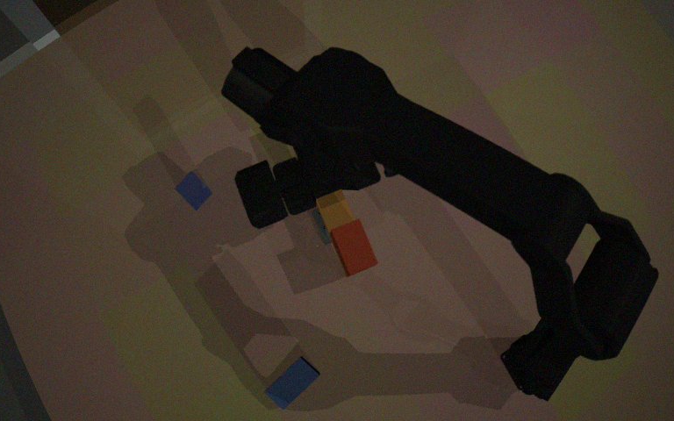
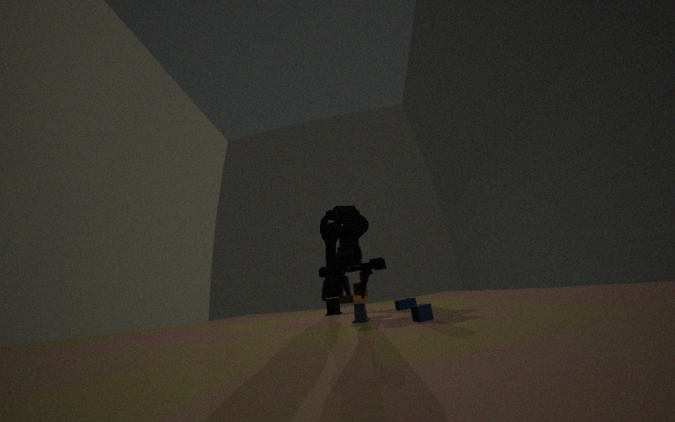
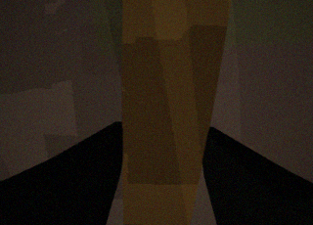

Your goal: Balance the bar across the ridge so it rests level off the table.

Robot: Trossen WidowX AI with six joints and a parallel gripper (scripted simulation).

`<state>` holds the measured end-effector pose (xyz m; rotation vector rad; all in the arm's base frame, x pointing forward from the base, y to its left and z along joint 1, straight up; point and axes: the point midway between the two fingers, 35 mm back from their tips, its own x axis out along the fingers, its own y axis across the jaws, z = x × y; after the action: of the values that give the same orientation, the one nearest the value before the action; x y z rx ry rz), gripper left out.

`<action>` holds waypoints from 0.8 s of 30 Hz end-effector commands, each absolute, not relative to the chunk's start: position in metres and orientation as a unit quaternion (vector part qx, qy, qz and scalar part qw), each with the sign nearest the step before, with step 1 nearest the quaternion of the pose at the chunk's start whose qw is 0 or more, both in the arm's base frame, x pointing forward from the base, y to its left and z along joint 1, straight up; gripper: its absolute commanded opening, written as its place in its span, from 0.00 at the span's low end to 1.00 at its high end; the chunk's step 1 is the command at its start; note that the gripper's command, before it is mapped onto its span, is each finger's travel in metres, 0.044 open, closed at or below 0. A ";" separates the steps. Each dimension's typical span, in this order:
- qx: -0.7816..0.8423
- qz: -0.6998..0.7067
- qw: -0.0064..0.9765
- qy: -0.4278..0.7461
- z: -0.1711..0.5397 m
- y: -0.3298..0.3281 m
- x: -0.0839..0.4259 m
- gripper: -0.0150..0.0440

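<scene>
The orange bar (image 1: 336, 213) (image 2: 359, 298) (image 3: 156, 88) carries a red block (image 1: 354, 247) on its end in the top view. My gripper (image 2: 355, 294) (image 3: 163, 134) is shut on the bar, with one black finger against each side in the wrist view. The arm hides the fingertips and the rest of the bar in the top view. The grey-teal ridge (image 1: 323, 227) (image 2: 360, 313) stands beneath the bar and is partly covered by it. In the exterior view the bar is right at the ridge's top. I cannot tell whether they touch or whether the bar is level.
A small blue block (image 1: 193, 190) (image 2: 422, 312) lies on the patchwork table beyond the gripper. A longer blue block (image 1: 292, 382) (image 2: 405, 303) lies at the lower part of the top view. The arm and its shadows cover much of that view.
</scene>
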<state>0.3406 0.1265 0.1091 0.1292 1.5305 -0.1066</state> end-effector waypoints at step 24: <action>0.059 -0.047 0.718 0.692 0.106 0.127 0.340 0.25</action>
<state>0.3406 0.1265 0.1071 0.1291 1.5305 -0.1065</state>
